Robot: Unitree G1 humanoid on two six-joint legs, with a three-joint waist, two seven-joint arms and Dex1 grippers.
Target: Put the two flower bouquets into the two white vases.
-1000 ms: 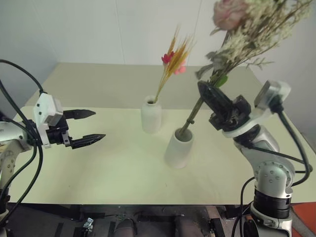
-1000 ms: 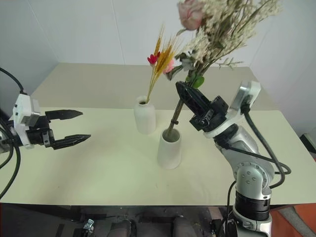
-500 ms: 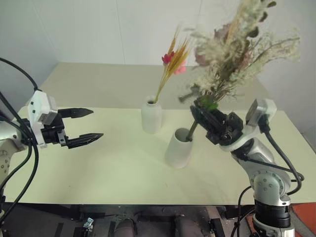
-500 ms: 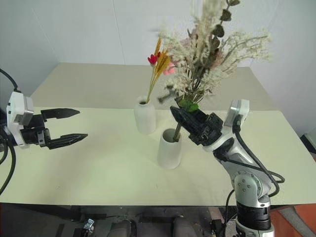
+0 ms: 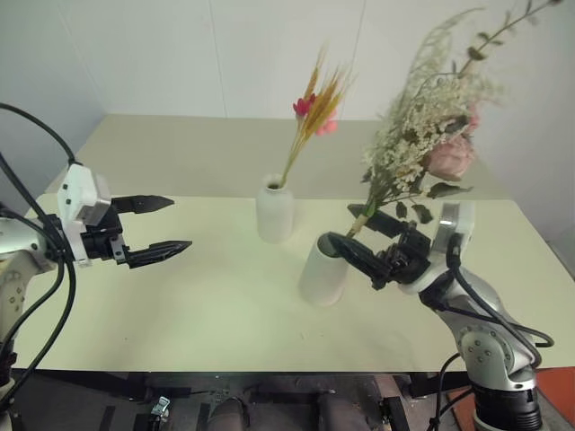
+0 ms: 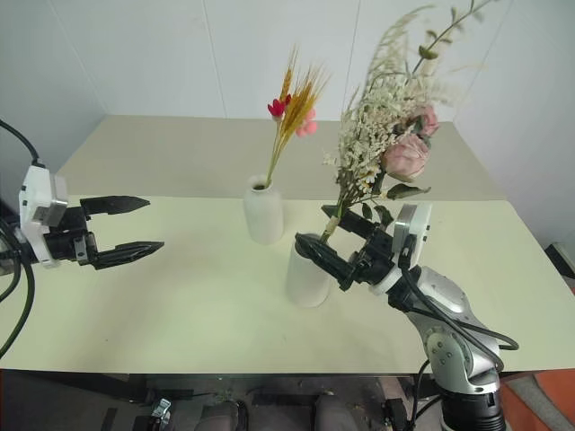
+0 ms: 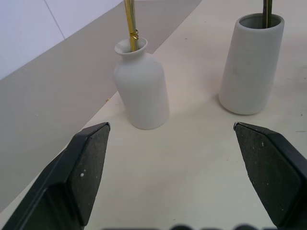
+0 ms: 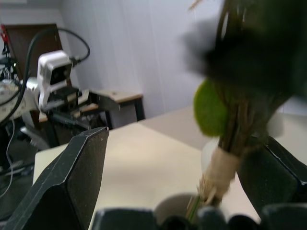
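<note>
The bushy bouquet of pink roses and cream sprigs (image 5: 429,135) stands with its stems inside the wide-mouthed white vase (image 5: 322,269), just ahead of my right gripper (image 5: 359,235). Its long axis leans, running from the vase mouth up and toward my right side, so the flower heads hang above my right wrist. My right gripper's two black fingers are spread wide on either side of the wrapped stem, one finger just over the vase rim, the other behind the stem. In the right wrist view the twine-bound stem (image 8: 218,170) sits between the fingers without being pinched; I cannot tell whether it brushes one finger. My judgement is that the bunch rests on the vase by itself, and my next move is to draw this hand back along the line of the fingers, away from the leaning stem, so as not to drag it or tip the vase.

The slim orange-yellow grass spray with red and pink blooms (image 5: 314,103) stands nearly upright in the small narrow-necked bottle vase (image 5: 275,210), just beyond and to the left of the wide vase.

My left gripper (image 5: 162,227) hovers well apart to the left of both vases, fingers wide, holding nothing. My right arm is far nearer.
</note>
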